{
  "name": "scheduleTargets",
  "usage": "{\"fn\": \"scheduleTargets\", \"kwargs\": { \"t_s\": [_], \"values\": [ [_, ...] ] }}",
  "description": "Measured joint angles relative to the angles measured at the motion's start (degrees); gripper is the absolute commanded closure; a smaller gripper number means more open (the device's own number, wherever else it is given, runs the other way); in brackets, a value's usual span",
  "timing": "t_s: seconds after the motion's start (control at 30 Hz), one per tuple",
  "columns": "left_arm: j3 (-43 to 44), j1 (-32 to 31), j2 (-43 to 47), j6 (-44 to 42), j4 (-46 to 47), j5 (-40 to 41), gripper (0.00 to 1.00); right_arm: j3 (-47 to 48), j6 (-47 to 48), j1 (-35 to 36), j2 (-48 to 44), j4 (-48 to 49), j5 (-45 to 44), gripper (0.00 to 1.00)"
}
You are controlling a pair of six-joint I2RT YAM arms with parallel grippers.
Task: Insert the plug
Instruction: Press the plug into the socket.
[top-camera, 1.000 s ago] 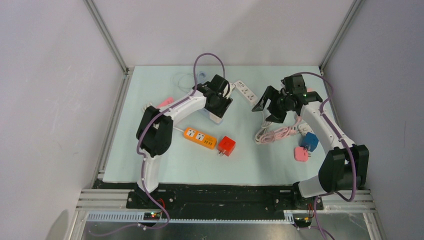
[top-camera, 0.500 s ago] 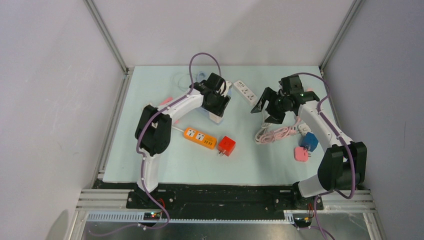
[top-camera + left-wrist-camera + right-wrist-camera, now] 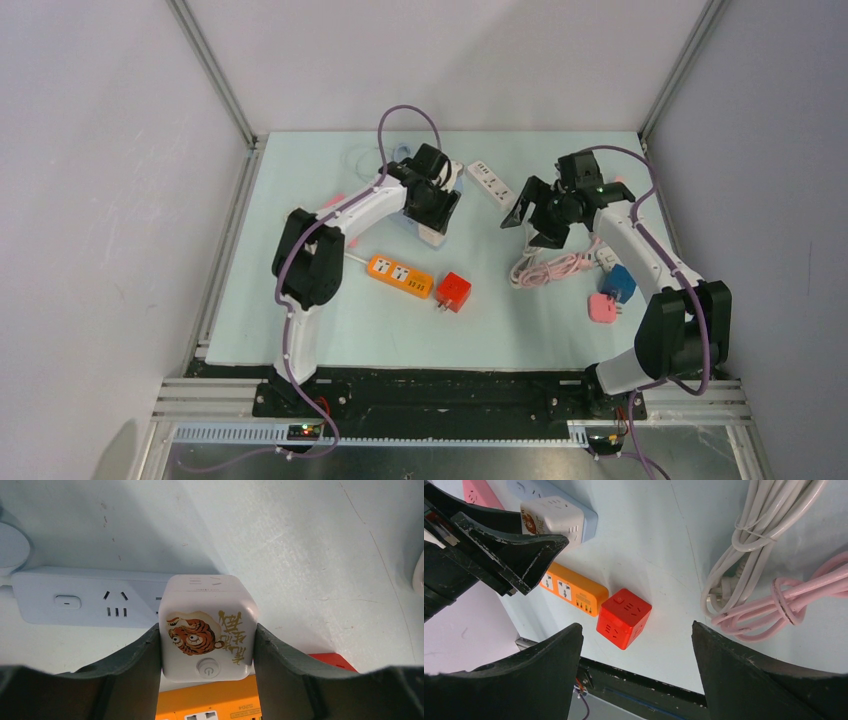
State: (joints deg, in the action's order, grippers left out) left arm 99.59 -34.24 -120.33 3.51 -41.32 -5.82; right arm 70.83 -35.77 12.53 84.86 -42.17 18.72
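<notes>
The plug is a white cube (image 3: 207, 625) with a tiger picture and a power button. My left gripper (image 3: 207, 647) is shut on its two sides. The cube stands against the top of a pale blue power strip (image 3: 85, 602) lying on the table; its pins are hidden, so I cannot tell how deep it sits. From above, the left gripper (image 3: 434, 212) and cube (image 3: 433, 234) are at the middle back. My right gripper (image 3: 528, 215) hangs open and empty above the table. In its own view the right gripper (image 3: 635, 627) looks down on the cube (image 3: 551, 512).
An orange power strip (image 3: 400, 275) and a red cube socket (image 3: 453, 292) lie in front of the left gripper. A white strip (image 3: 490, 183) lies at the back. Coiled pink and white cords (image 3: 548, 266), a blue cube (image 3: 620, 283) and a pink plug (image 3: 602, 308) lie at the right.
The left gripper with the white cube has stayed in place. The right gripper has stayed in place, still open.
</notes>
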Motion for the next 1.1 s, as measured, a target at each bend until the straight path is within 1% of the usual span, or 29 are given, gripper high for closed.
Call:
{"fn": "scheduleTargets", "kwargs": {
  "t_s": [0.03, 0.07, 0.1, 0.13, 0.17, 0.2, 0.23, 0.27, 0.3, 0.33, 0.37, 0.4, 0.47, 0.7, 0.97, 1.1],
  "values": [
    [-0.09, -0.07, 0.04, -0.22, 0.04, 0.20, 0.86, 0.00, 0.00, 0.11, 0.00, 0.02, -0.11, 0.16],
    [-0.20, -0.17, 0.11, -0.57, 0.13, 0.37, 0.75, 0.00, 0.00, 0.17, 0.00, 0.00, -0.17, 0.16],
    [-0.31, -0.26, 0.20, -0.63, 0.22, 0.66, 0.68, 0.00, -0.02, 0.31, 0.04, 0.00, -0.31, 0.15],
    [-0.50, -0.42, 0.33, -0.87, 0.39, 0.96, 0.53, 0.00, -0.02, 0.42, 0.07, 0.02, -0.35, 0.15],
    [-0.63, -0.61, 0.42, -1.03, 0.52, 1.31, 0.48, 0.00, -0.02, 0.52, 0.09, 0.02, -0.39, 0.15],
    [-0.68, -0.72, 0.48, -1.09, 0.55, 1.70, 0.37, 0.00, -0.02, 0.63, 0.11, 0.00, -0.46, 0.14],
    [-0.70, -0.90, 0.55, -1.09, 0.57, 2.12, 0.32, 0.00, -0.02, 0.74, 0.11, 0.00, -0.50, 0.14],
    [-0.70, -1.03, 0.59, -1.11, 0.57, 2.51, 0.23, 0.00, -0.04, 0.81, 0.11, 0.00, -0.52, 0.13],
    [-0.72, -1.20, 0.63, -1.09, 0.57, 2.99, 0.19, 0.00, -0.07, 0.85, 0.11, 0.02, -0.57, 0.13],
    [-0.83, -1.38, 0.55, -0.81, 0.55, 2.58, 0.12, 0.00, -0.15, 0.85, 0.11, 0.02, -0.68, 0.13],
    [-1.03, -1.75, 0.24, -1.01, 0.39, 2.84, 0.09, 0.00, -0.20, 0.85, 0.11, 0.02, -0.70, 0.12],
    [-1.05, -2.23, -0.17, -1.01, 0.07, 2.95, 0.03, 0.00, -0.22, 0.90, 0.11, 0.02, -0.70, 0.12],
    [-1.03, -3.04, -0.46, -1.18, -0.22, 3.17, 0.01, 0.00, -0.26, 0.90, 0.11, 0.09, -0.70, 0.12],
    [-0.35, -5.14, -0.07, -1.01, -2.32, 2.80, 0.00, 0.00, -0.59, 0.87, 0.04, 0.15, -0.70, 0.11],
    [-0.48, -5.35, 5.81, -1.01, -3.45, 5.86, 0.00, 0.00, -0.61, 0.87, -0.20, 0.07, -0.63, 0.12],
    [-0.59, -5.35, 6.64, -1.03, -3.41, 6.78, 0.00, 0.00, -0.48, 0.87, -0.22, 0.00, -0.39, 0.13]
  ]
}}
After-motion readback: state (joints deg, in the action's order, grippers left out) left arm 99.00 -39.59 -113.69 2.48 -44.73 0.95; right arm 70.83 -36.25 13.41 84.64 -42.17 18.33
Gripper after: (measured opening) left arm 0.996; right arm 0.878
